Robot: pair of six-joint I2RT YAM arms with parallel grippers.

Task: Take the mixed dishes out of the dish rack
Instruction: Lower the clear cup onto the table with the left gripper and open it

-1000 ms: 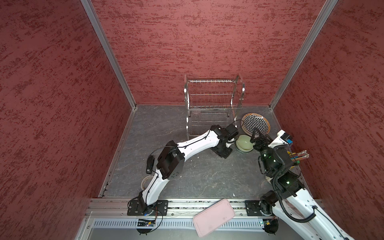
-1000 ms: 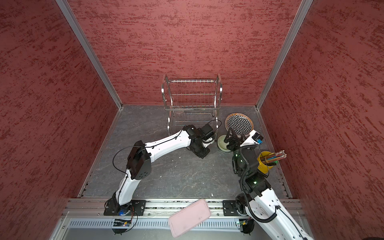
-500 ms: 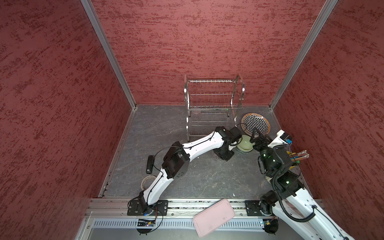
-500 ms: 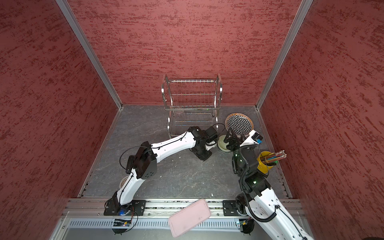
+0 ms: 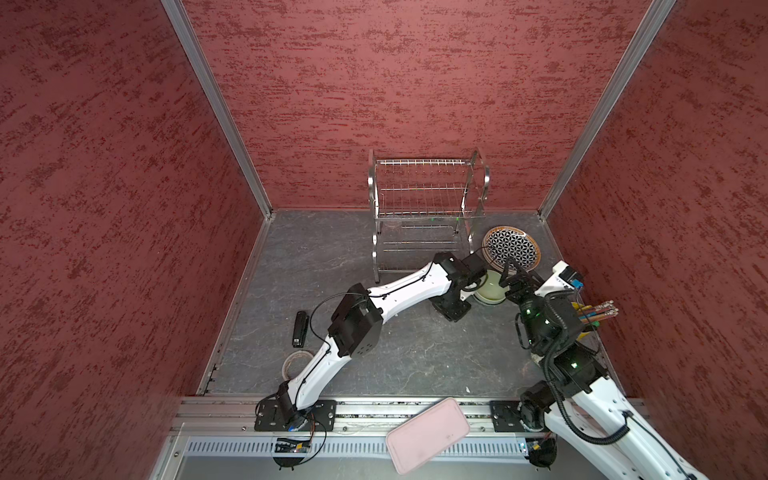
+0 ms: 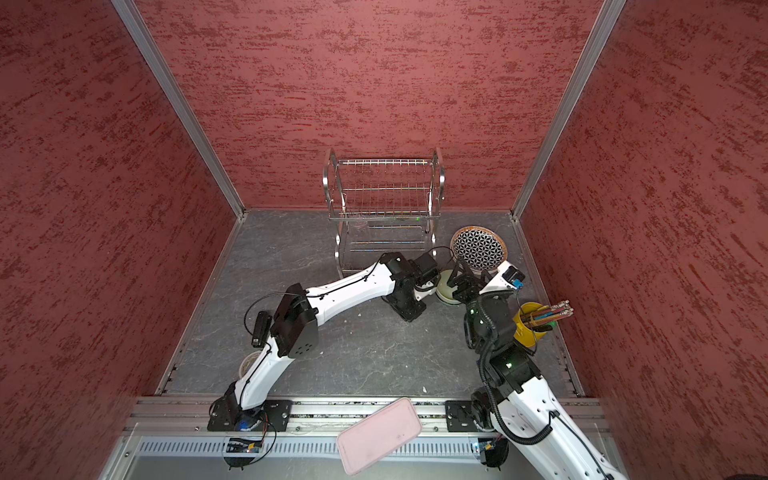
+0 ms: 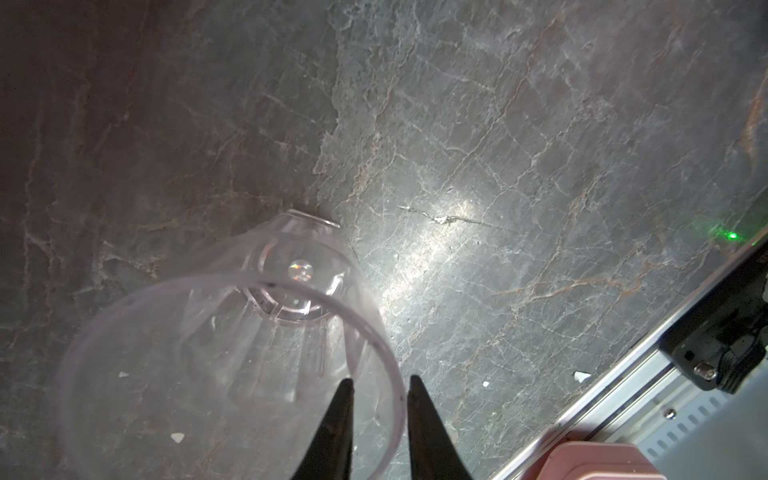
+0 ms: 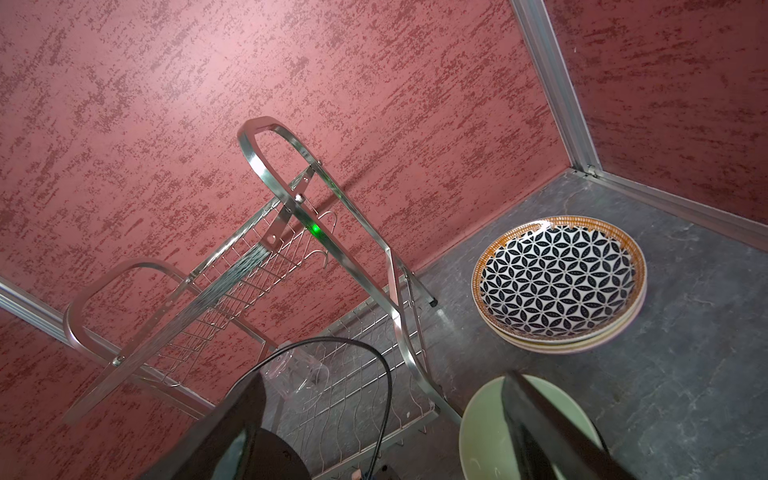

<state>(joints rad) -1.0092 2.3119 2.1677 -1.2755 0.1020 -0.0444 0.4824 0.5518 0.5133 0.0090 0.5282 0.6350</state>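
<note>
A clear cup [image 7: 232, 332] rests base-down on the grey table. My left gripper [image 7: 380, 384] straddles its rim, one finger inside and one outside, jaws slightly apart and loose on the wall. In both top views this gripper [image 5: 452, 309] [image 6: 409, 311] points down beside the pale green bowl [image 5: 490, 289] [image 6: 444, 287] [image 8: 486, 436]. My right gripper [image 8: 382, 415] [image 5: 509, 278] hangs open over that bowl. The black-and-white plate [image 5: 512, 249] [image 8: 557, 282] tops a stack of plates. The dish rack [image 5: 424, 199] [image 8: 291, 232] holds another clear cup [image 8: 297, 370] on its lower tier. A roll of tape lies by the left arm's base.
A yellow cup of sticks [image 5: 592, 311] [image 6: 534, 326] stands by the right wall. A pink tray [image 5: 428, 434] [image 7: 602, 461] lies on the front rail. A small black object [image 5: 300, 329] lies near the left wall.
The left arm has stretched slightly to the right, its elbow moving clear of the small black object. The right arm has stayed where it was.
</note>
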